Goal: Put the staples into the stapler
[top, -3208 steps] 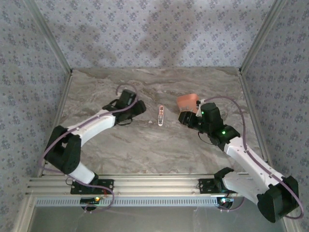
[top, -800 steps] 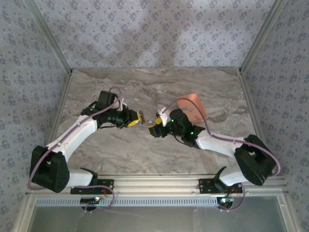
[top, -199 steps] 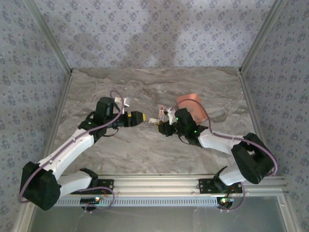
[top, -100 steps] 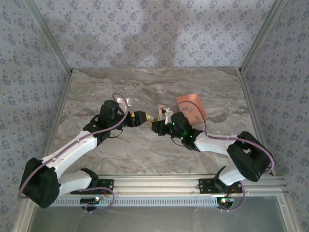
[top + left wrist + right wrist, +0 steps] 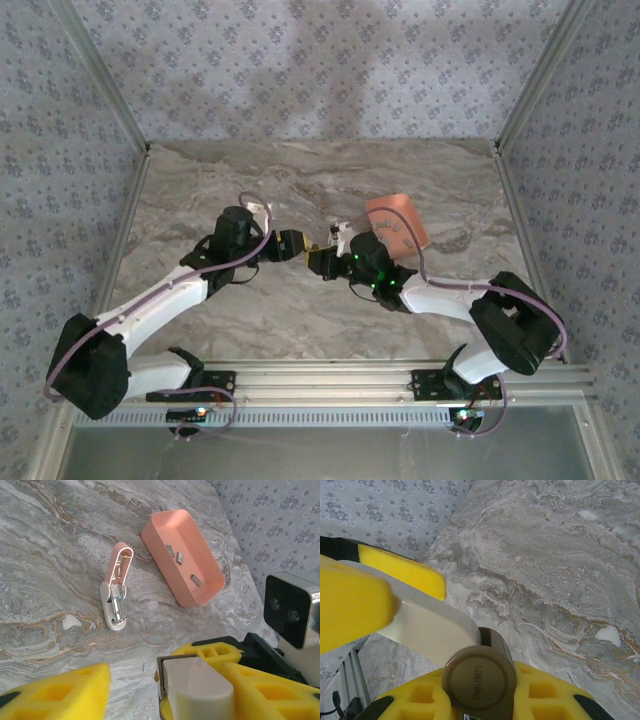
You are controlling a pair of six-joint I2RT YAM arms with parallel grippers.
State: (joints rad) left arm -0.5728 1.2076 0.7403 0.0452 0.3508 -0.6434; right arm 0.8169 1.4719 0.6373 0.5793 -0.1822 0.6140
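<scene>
Lying flat along the tray (image 5: 161, 565), the stapler (image 5: 115, 591) points pink end away; right hand (image 5: 322, 262) grips whitish piece (image 5: 195, 690), left hand (image 5: 293, 246) half-open.

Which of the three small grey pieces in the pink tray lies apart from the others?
The piece toward the tray's lower-right end; the other two lie side by side.

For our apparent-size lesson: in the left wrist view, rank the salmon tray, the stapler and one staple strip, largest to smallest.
Largest: salmon tray
Then: stapler
Smallest: staple strip
They lie at similar distances, so the order is safe.
</scene>
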